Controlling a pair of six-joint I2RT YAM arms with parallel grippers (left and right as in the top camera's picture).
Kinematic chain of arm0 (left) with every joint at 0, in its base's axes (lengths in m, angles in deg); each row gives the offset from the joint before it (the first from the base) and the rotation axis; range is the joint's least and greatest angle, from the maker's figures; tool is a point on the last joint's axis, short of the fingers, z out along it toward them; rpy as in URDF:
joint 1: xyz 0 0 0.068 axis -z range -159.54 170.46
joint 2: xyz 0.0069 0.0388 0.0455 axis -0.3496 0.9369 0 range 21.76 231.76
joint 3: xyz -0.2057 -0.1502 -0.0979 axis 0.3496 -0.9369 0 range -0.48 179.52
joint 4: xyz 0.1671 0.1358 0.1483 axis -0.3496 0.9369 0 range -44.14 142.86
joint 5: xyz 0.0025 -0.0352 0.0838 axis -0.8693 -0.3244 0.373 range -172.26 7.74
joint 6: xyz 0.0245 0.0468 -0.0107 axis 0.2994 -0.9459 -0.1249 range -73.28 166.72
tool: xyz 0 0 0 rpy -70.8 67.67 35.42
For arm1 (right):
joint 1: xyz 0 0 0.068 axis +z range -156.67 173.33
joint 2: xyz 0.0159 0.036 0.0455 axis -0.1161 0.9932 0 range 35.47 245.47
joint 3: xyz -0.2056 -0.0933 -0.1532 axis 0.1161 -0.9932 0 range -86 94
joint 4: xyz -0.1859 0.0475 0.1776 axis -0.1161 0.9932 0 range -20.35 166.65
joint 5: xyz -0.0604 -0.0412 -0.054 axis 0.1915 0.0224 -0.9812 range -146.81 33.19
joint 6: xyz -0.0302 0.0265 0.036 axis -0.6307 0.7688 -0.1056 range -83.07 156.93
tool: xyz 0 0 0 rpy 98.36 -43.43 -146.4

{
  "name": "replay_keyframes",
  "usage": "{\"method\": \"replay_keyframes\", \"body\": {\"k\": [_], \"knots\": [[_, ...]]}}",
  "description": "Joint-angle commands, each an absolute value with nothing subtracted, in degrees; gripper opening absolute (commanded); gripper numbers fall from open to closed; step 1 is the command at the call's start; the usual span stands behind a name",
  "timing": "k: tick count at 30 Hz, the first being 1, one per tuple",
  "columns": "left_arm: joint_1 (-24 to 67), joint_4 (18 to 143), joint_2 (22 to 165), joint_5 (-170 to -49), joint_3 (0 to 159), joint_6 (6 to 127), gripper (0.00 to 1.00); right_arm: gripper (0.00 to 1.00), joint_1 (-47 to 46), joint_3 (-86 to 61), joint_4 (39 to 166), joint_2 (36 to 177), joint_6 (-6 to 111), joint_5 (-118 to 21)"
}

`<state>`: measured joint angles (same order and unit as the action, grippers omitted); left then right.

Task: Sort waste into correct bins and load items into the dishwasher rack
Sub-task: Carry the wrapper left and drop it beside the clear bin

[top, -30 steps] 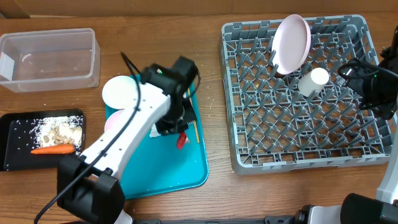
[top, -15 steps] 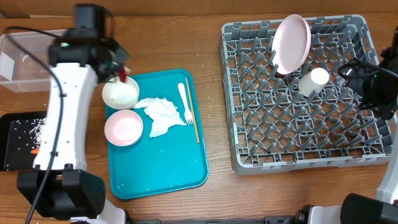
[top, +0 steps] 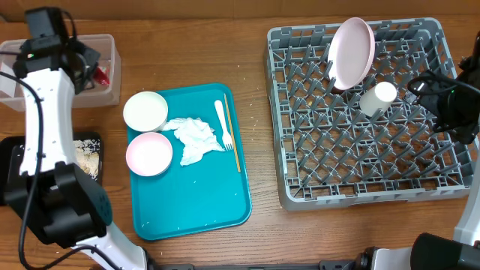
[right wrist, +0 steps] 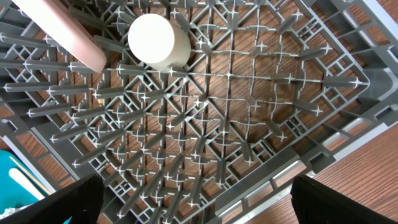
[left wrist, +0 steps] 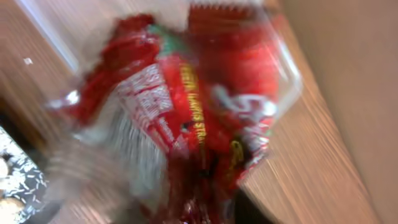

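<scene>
Red crinkled snack wrapper [top: 102,74]: it is being seen above the clear rectangular plastic tub [top: 109,94] at the table's far left corner. The left gripper [top: 88,66] is being held just beside it, over the tub. In the left wrist view the wrapper is being shown as a red blur filling the frame. Whether the jaws are gripping it or have let go cannot be told.

Progress, as judged:
- Wrapper: at its bin, so this step is being finished.
- Beige food scraps [top: 88,160]: lying in the shallow black tray [top: 7,157].
- Carrot: not being seen in any view; the left arm is covering much of the black tray.
- Pale pink round plate [top: 352,52]: standing tilted among the pegs of the large grey dishwasher rack [top: 360,196].
- Small white cup [top: 377,98]: lodged in the rack, just beside the plate.

Not yet dealt with, all on the flat teal tray [top: 195,206]:
- Crumpled white tissue [top: 193,139]
- White bowl [top: 145,111] and pink bowl [top: 149,154]
- White plastic fork [top: 223,124]
- Thin wooden chopstick [top: 232,146]

Obstacles: the fork is touching the tissue's edge, and the chopstick is lying just beside the fork. The tissue is also reaching the pink bowl. A clean pick of any one is likely being complicated by this.

The right gripper [right wrist: 196,199] is being held over the rack with fingers spread wide and nothing between them.
</scene>
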<state>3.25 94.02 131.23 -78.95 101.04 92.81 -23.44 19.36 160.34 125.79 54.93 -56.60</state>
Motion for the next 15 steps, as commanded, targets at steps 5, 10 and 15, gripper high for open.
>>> {"method": "replay_keyframes", "body": {"k": [5,10,15], "knots": [[-1.91,94.33,131.84,-75.74,102.59,88.22,0.91,1.0,-23.35,19.31,160.1,125.33,54.97,-56.05],[-6.48,96.47,130.8,-72.18,107.07,77.62,1.0,1.0,-23.35,19.31,160.12,125.33,54.97,-56.05],[-8.82,98.57,130.77,-77.97,111.64,75.63,1.0,1.0,-23.35,19.34,160.1,125.33,54.97,-56.05]]}}
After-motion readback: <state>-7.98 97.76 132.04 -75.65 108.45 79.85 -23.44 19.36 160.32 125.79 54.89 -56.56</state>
